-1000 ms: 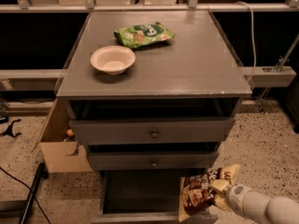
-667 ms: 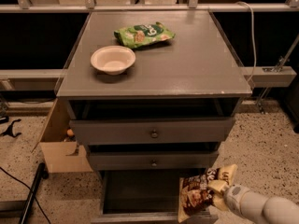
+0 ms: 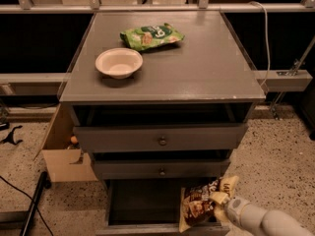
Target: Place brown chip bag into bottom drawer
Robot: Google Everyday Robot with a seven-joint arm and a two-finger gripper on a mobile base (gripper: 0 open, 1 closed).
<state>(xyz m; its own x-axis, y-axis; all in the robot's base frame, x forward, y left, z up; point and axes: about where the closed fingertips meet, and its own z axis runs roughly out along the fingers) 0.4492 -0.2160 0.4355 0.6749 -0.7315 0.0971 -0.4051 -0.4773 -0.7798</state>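
The brown chip bag [image 3: 201,201] is dark brown with cream-yellow ends and hangs tilted over the right side of the open bottom drawer [image 3: 142,203]. The drawer is a deep dark box below two knobbed drawers. My gripper [image 3: 220,204] comes in from the lower right on a white arm and is shut on the bag's right edge. The bag's lower part is at or just behind the drawer's low front panel.
On the cabinet top [image 3: 197,68] sit a white bowl [image 3: 118,62] and a green snack bag [image 3: 150,35]. A cardboard box [image 3: 63,154] stands on the floor at the cabinet's left. A black cable [image 3: 27,208] runs over the speckled floor at the lower left.
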